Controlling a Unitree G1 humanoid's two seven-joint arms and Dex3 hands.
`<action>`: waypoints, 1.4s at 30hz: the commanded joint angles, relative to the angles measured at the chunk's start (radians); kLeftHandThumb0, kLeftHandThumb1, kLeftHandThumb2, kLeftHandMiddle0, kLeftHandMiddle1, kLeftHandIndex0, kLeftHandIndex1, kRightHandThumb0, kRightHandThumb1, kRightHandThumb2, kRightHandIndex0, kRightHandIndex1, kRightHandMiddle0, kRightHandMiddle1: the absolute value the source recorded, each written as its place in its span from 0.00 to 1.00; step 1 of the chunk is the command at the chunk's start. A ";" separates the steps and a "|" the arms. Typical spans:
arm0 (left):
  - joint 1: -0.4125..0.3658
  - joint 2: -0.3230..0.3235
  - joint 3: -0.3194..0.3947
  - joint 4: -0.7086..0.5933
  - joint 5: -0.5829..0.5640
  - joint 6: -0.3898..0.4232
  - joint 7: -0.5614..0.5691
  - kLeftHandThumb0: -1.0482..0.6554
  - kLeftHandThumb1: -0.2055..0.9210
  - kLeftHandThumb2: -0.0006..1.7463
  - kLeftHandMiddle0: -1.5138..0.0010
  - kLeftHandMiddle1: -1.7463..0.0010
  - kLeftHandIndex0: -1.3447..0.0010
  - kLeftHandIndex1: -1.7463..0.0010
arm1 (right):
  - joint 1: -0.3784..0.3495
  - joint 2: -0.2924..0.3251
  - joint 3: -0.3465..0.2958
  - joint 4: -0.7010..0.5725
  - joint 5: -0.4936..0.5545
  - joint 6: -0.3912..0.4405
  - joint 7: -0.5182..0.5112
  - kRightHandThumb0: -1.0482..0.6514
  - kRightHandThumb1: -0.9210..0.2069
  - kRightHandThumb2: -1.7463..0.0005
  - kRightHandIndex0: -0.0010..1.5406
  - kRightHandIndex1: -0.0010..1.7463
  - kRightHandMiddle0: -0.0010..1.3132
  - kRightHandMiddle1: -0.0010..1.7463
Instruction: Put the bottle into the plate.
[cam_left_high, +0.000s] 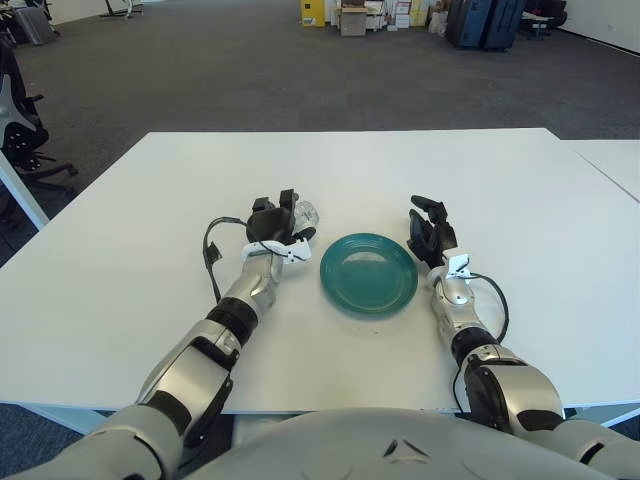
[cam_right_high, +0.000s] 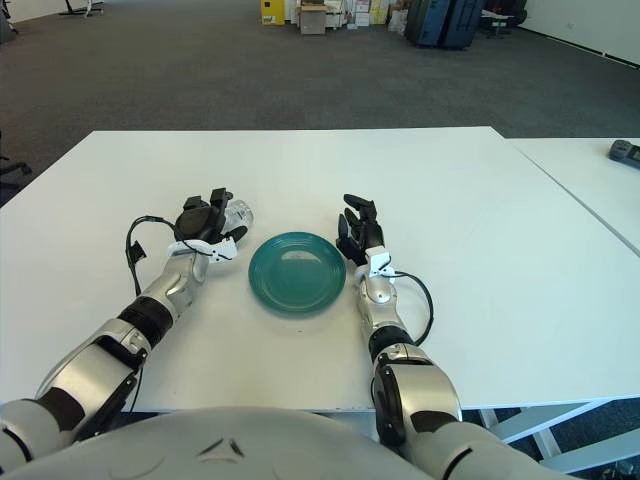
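Observation:
A small clear bottle (cam_left_high: 306, 213) is on the white table (cam_left_high: 150, 260), just left of the teal plate (cam_left_high: 368, 272). My left hand (cam_left_high: 278, 224) is over the bottle with its dark fingers not yet closed around it; most of the bottle is hidden behind the hand and only its clear right end shows. The plate is empty and sits between my two hands. My right hand (cam_left_high: 428, 232) shows beside the plate's right rim, fingers relaxed and holding nothing.
A second white table (cam_right_high: 600, 190) adjoins on the right with a dark device (cam_right_high: 625, 152) on it. An office chair (cam_left_high: 20, 120) stands off the table's left side. Carpeted floor and boxes lie beyond the far edge.

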 joint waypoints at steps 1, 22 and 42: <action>-0.011 0.041 -0.021 0.045 0.008 -0.039 -0.022 0.00 1.00 0.44 0.86 0.42 1.00 0.34 | 0.100 0.012 -0.004 0.062 0.008 0.057 -0.004 0.19 0.00 0.61 0.23 0.01 0.00 0.54; -0.087 0.140 -0.139 0.158 0.108 -0.127 -0.031 0.18 0.99 0.17 0.56 0.00 0.80 0.00 | 0.095 0.017 -0.019 0.040 0.028 0.112 0.006 0.21 0.00 0.55 0.23 0.00 0.00 0.51; -0.066 0.230 -0.184 -0.043 0.170 -0.078 -0.204 0.33 0.46 0.75 0.33 0.00 0.54 0.00 | 0.090 0.019 -0.048 0.054 0.074 0.116 0.068 0.16 0.00 0.48 0.27 0.02 0.00 0.55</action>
